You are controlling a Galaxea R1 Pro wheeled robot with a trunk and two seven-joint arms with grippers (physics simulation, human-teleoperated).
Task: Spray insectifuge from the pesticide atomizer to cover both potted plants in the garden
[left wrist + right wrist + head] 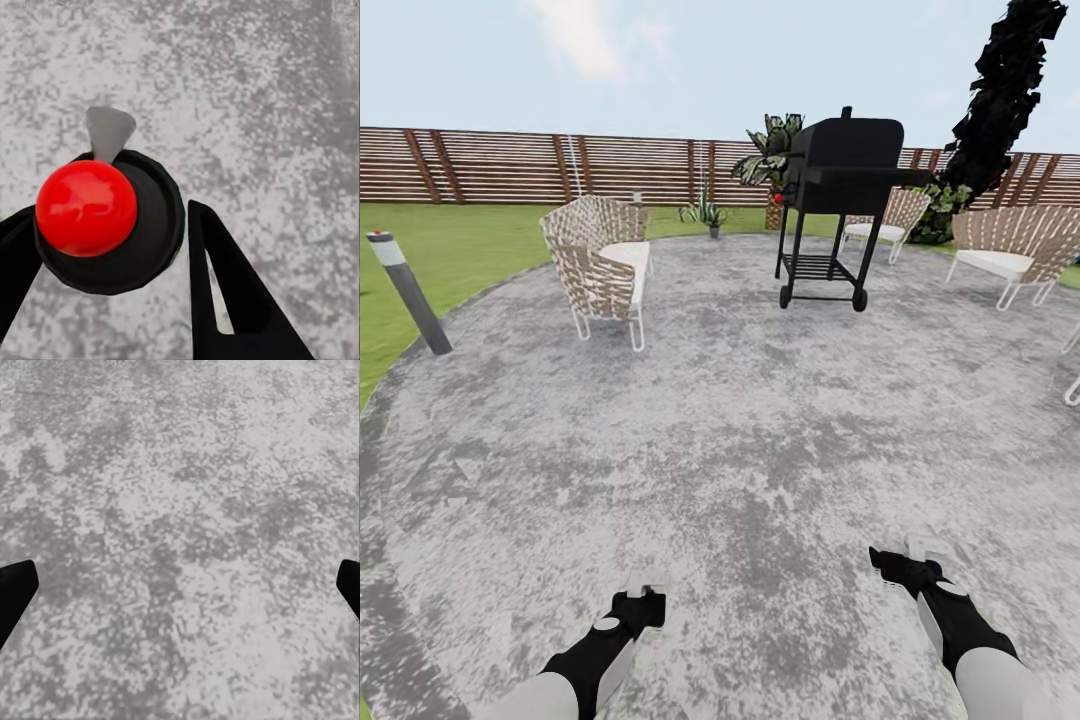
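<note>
Pinching what is judged the pesticide atomizer (105,225), a round black body with red ball cap and grey pointed nozzle, between the left gripper (646,584)'s black fingers (225,296), nozzle aimed ahead over the mottled grey round paved patch (740,420). Holding the right gripper (922,550) spread wide, empty. Facing a black wheeled grill (842,165) and a brown slatted wooden fence (500,165); the plants lie ahead, beyond the grill.
</note>
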